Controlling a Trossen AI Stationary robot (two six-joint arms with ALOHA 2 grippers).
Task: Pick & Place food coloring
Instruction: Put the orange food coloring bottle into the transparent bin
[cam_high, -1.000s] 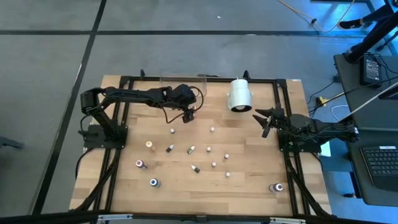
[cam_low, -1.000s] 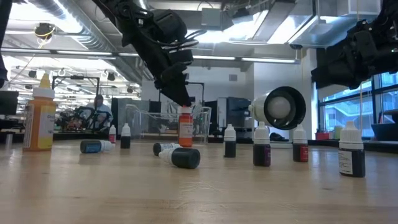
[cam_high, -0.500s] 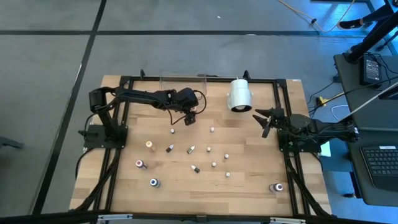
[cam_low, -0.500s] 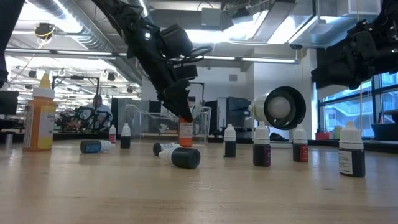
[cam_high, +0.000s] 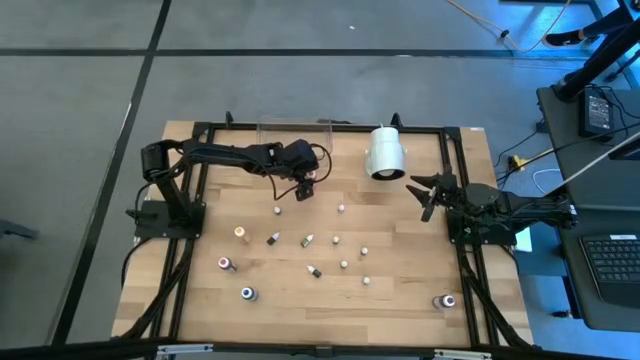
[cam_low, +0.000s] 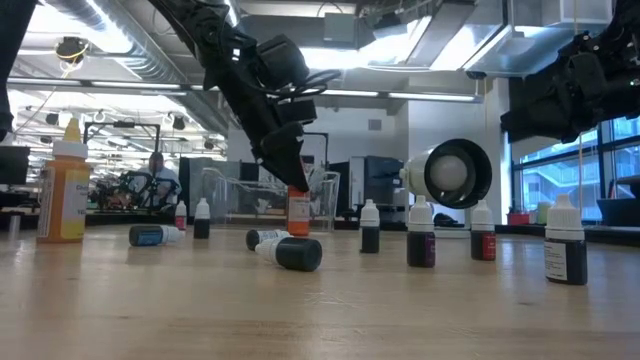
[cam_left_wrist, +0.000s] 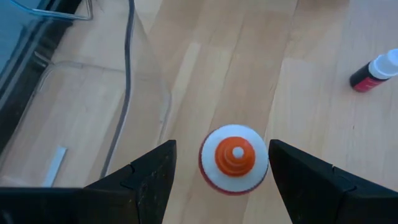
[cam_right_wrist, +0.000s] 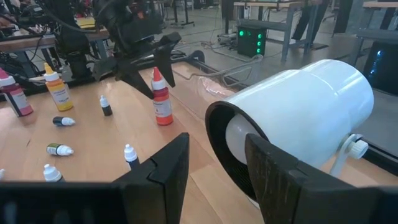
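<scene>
A red-topped food coloring bottle (cam_left_wrist: 234, 158) stands upright on its base on the wood (cam_low: 298, 215), just in front of the clear plastic tray (cam_high: 295, 128). My left gripper (cam_left_wrist: 221, 148) is open and hangs right over it, one finger on each side of the cap, pointing down. The right wrist view shows the same bottle (cam_right_wrist: 163, 102) under those fingers. Other food coloring bottles and vials (cam_high: 310, 240) stand or lie scattered over the table's middle and near part. My right gripper (cam_high: 425, 190) is open and waits at the table's right side, beside the big white cylinder (cam_high: 385, 152).
The white cylinder (cam_low: 450, 172) is held level at the table's far edge, right of centre. A taller yellow bottle (cam_low: 62, 185) stands at the table's left. Black frame rails (cam_high: 190, 200) run along the left and right sides. A person (cam_low: 158, 170) sits in the room behind.
My left gripper has come down a little over the red-topped bottle. The bottle has stayed standing in the same spot.
</scene>
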